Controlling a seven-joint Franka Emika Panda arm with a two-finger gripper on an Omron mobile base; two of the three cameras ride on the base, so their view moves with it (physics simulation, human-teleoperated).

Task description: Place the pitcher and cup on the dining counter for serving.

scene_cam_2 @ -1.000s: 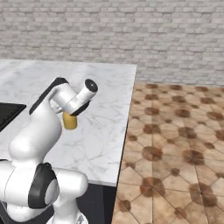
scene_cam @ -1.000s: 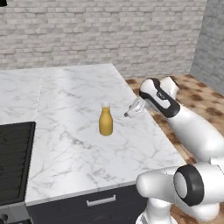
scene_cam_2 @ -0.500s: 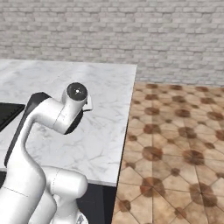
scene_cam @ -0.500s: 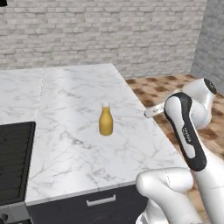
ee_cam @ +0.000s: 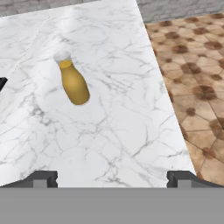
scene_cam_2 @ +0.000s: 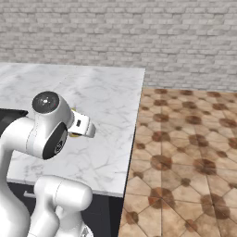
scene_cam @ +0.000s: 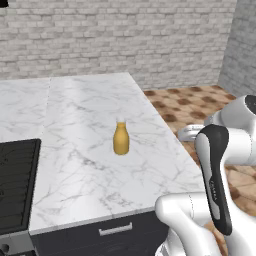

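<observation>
1. The pitcher (scene_cam: 121,139) is standing upright on the marble worktop (scene_cam: 85,115), right of the cooktop (scene_cam: 17,185).
2. The claw (ee_cam: 113,178) is hanging wide open and empty, well apart from the pitcher.

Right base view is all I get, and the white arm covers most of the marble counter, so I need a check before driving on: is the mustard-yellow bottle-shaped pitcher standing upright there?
Observer: Yes. In the left base view the mustard-yellow bottle-shaped pitcher stands upright on the white marble dining counter, nothing touching it.
Operator: Is the gripper holding anything?
Observer: No. In the hand view the gripper is open and empty, its fingertips spread wide, short of the pitcher.
Operator: What else is on that counter?
Observer: A black cooktop set into the counter, at the left edge of the left base view, apart from the pitcher.
</observation>
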